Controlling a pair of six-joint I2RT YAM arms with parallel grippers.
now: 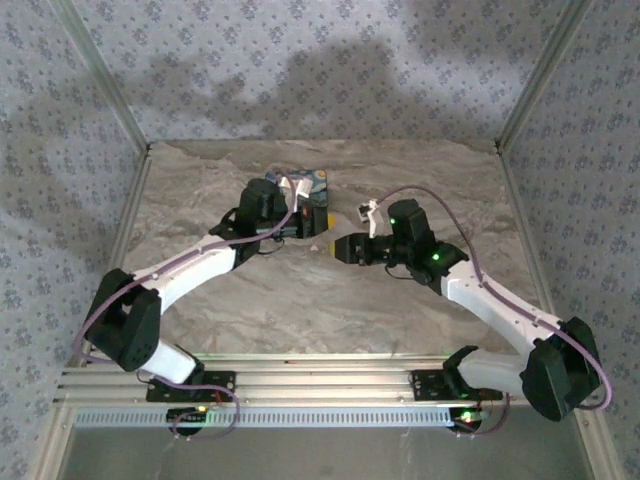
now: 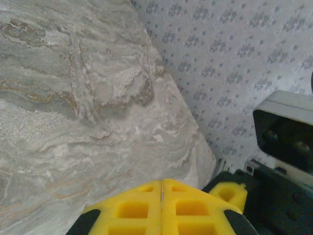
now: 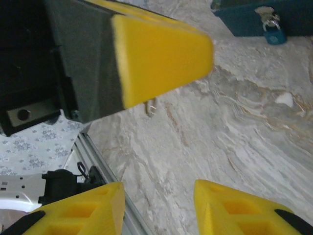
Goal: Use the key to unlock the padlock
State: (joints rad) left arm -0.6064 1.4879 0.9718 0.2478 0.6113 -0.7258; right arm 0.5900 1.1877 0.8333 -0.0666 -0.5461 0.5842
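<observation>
My left gripper hangs just in front of a blue box with a swirly yellow-and-white print at the back of the table. Its yellow pads are pressed together on the key, a thin metal piece whose tip pokes out below the finger in the right wrist view. On the box's dark blue side hangs the padlock, small and blue with a silver shackle. My right gripper faces the left one from the right, open, with bare table between its fingers.
The marble-patterned table is walled by patterned panels at the back and sides. An aluminium rail with both arm bases runs along the near edge. The two grippers are a few centimetres apart.
</observation>
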